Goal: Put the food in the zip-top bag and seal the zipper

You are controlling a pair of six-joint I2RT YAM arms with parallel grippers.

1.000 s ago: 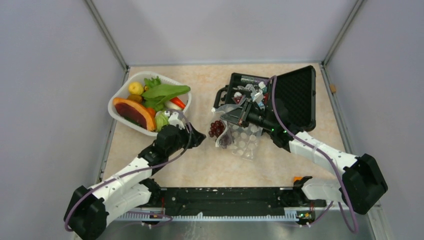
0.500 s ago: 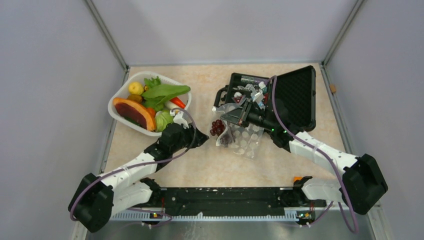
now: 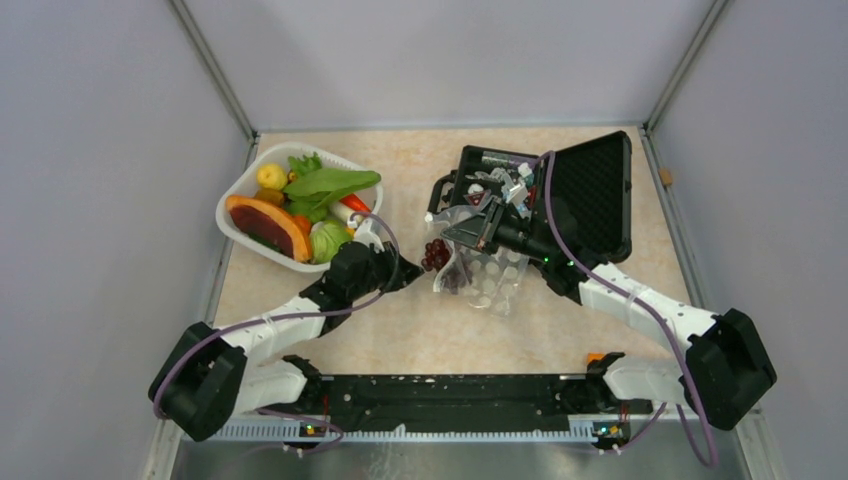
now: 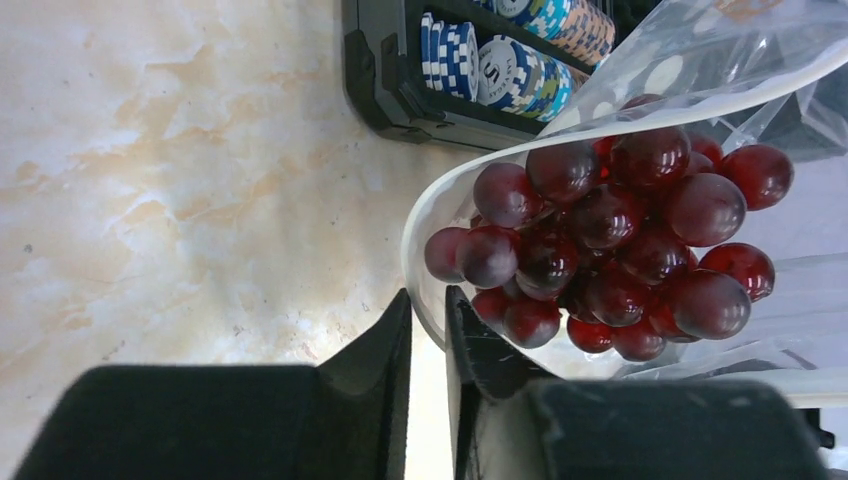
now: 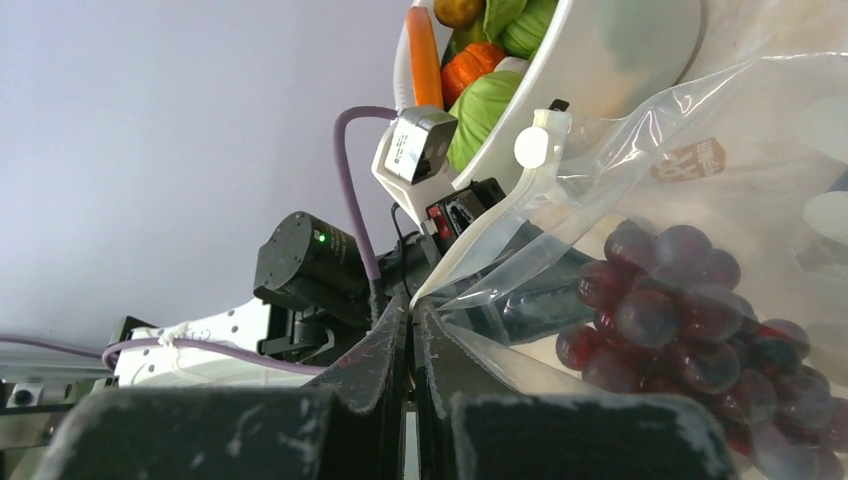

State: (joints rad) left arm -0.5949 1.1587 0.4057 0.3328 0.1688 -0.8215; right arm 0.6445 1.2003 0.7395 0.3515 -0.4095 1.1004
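Lying in the zip-top bag [image 4: 640,70] mouth: grapes [image 4: 610,245]; both claws pinch its rim; basket [image 3: 240,190] holds other food.

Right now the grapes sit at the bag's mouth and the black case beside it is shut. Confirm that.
One thing is wrong: the black case is open, its lid raised toward the right, as the top external view shows. The rest holds: the grapes sit at the mouth of the zip-top bag, beside that case.
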